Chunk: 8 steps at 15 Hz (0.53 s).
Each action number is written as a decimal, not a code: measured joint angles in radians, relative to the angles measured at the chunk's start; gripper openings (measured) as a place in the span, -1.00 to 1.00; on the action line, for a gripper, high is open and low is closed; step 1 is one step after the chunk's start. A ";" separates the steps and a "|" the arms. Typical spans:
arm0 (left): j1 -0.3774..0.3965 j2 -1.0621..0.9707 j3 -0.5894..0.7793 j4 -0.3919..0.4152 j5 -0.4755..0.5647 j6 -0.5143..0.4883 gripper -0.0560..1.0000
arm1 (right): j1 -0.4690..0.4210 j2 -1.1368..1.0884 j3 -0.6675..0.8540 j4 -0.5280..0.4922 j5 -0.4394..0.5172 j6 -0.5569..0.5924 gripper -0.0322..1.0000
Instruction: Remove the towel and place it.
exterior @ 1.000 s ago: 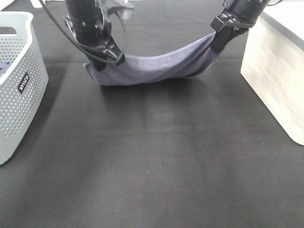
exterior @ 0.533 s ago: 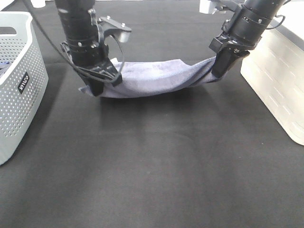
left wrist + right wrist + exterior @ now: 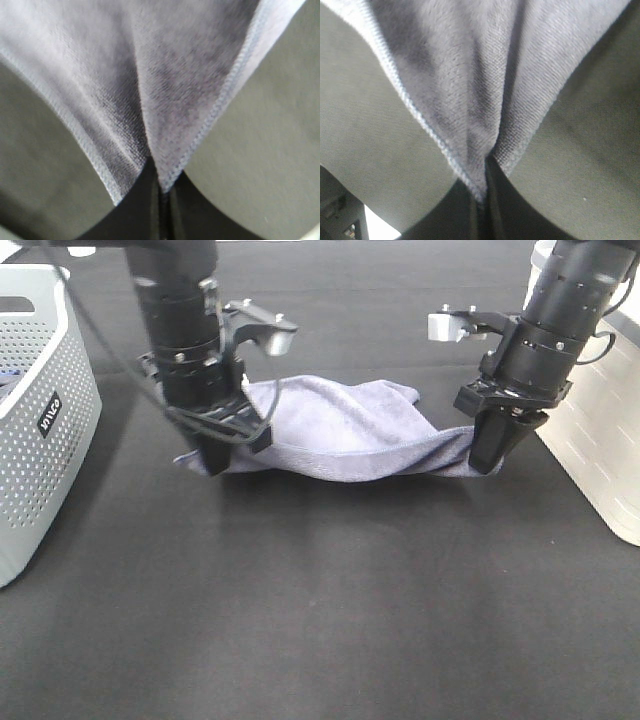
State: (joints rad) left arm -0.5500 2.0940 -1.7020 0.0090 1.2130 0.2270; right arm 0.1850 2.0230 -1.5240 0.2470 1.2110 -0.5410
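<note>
The grey-blue towel [image 3: 340, 430] lies stretched between my two grippers, its middle sagging onto the black table in the exterior high view. My left gripper [image 3: 222, 455] is shut on the towel's left corner. My right gripper [image 3: 486, 462] is shut on its right corner. In the left wrist view the towel [image 3: 170, 90] fans out from the pinched jaws, its stitched hem showing. The right wrist view shows the same, the towel [image 3: 480, 75] gathered into the closed jaws. The white tag is not visible.
A pale grey perforated basket [image 3: 40, 410] stands at the left edge. A white slotted bin [image 3: 600, 440] stands at the right edge, close to my right arm. The black table [image 3: 330, 610] stretches toward the front.
Both grippers have come forward and down with the towel. The towel, hanging in the air before, now rests on the table with its far part spread behind.
</note>
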 joint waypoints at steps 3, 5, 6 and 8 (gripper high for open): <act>0.000 -0.067 0.155 -0.009 0.000 -0.006 -0.89 | 0.000 -0.007 0.004 0.005 -0.001 0.050 -0.93; 0.000 -0.080 0.203 -0.023 -0.001 -0.006 -0.89 | 0.003 -0.009 0.035 0.014 -0.002 0.052 -0.93; -0.002 -0.084 0.240 -0.030 -0.001 -0.006 -0.89 | 0.009 -0.009 0.083 0.022 -0.002 0.052 -0.93; -0.003 -0.084 0.278 -0.034 -0.004 -0.004 -0.89 | 0.027 -0.015 0.121 0.025 -0.003 0.052 -0.93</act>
State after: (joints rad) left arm -0.5530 2.0100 -1.4240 -0.0250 1.2090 0.2230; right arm 0.2120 2.0080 -1.4030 0.2720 1.2080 -0.4890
